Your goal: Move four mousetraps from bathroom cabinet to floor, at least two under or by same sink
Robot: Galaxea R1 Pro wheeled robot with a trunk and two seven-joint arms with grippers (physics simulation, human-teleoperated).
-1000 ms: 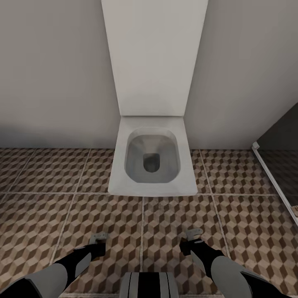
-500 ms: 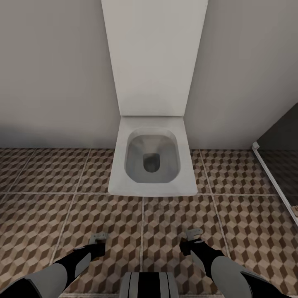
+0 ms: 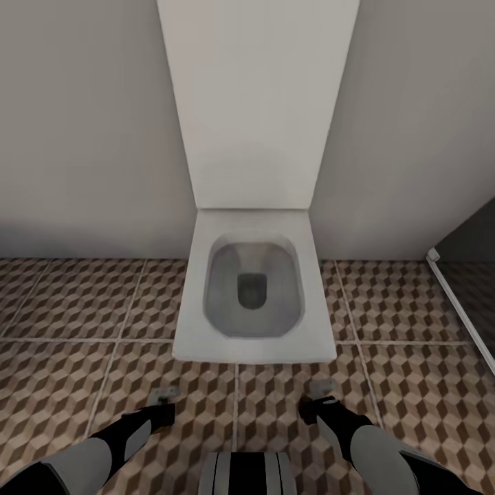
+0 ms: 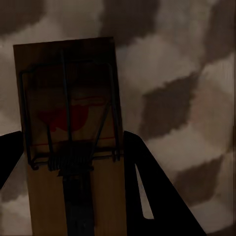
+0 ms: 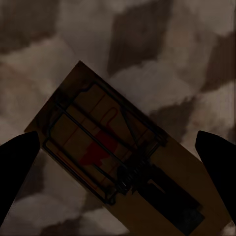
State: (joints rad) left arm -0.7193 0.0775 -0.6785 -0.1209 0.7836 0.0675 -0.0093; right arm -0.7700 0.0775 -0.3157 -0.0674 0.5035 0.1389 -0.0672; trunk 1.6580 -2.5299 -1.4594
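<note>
The head camera now sits closer to the toilet (image 3: pixel 253 289), which appears larger and lower in the head view than half a second ago. The shower frame (image 3: pixel 459 302) at the right edge lies farther toward the border, and less bathroom floor (image 3: pixel 82 302) separates the toilet from the grippers.

Your two arms reach forward and low, side by side and well apart. Your left gripper (image 3: pixel 163 399) is clamped on a mousetrap (image 4: pixel 69 132), the board pinned between its dark fingers (image 4: pixel 157 196). Your right gripper (image 3: pixel 321 392) carries a second mousetrap (image 5: pixel 113 157), lying slantwise between its widely spaced fingertips (image 5: pixel 219 152).
</note>
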